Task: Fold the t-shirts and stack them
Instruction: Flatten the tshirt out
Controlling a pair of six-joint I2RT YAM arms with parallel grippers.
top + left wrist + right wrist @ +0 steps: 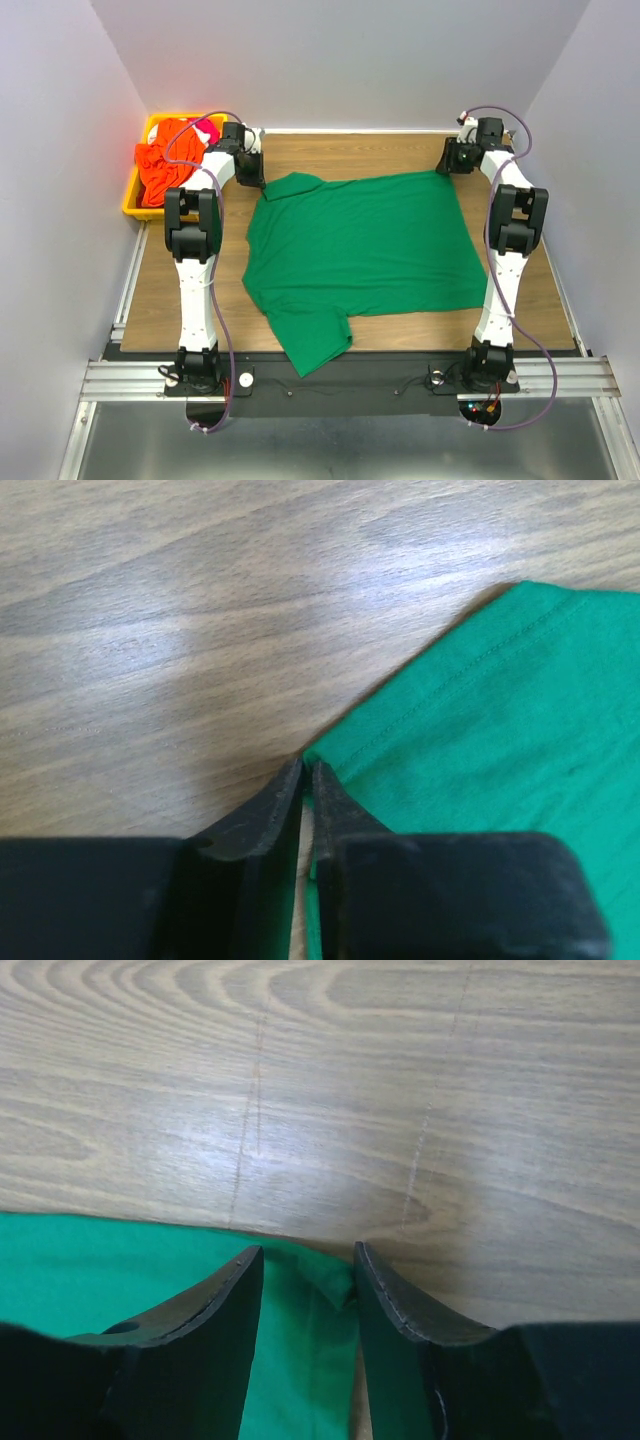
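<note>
Lying spread flat on the wooden table (340,150), the green t-shirt (365,245) is covering the middle of the surface. One sleeve is reaching over the near edge between the two arm bases, while the other is pointing toward the far left. The left gripper (308,777) is sitting at that far-left sleeve, its jaws pressed almost together and pinching the stitched hem of the green t-shirt. The right gripper (306,1260) is resting at the far right corner of the same shirt. Its fingers (215,1310) are standing apart, and a small bunched corner of cloth is lying between them, not clamped. Bare wood is showing beyond both grippers. At the far left, on the corner of the table, the orange t-shirt (158,172) is lying crumpled in the yellow bin (131,197), and the red-pink t-shirt (211,129) is showing as a small patch at the bin's far end, partly hidden by the left arm's cable
</note>
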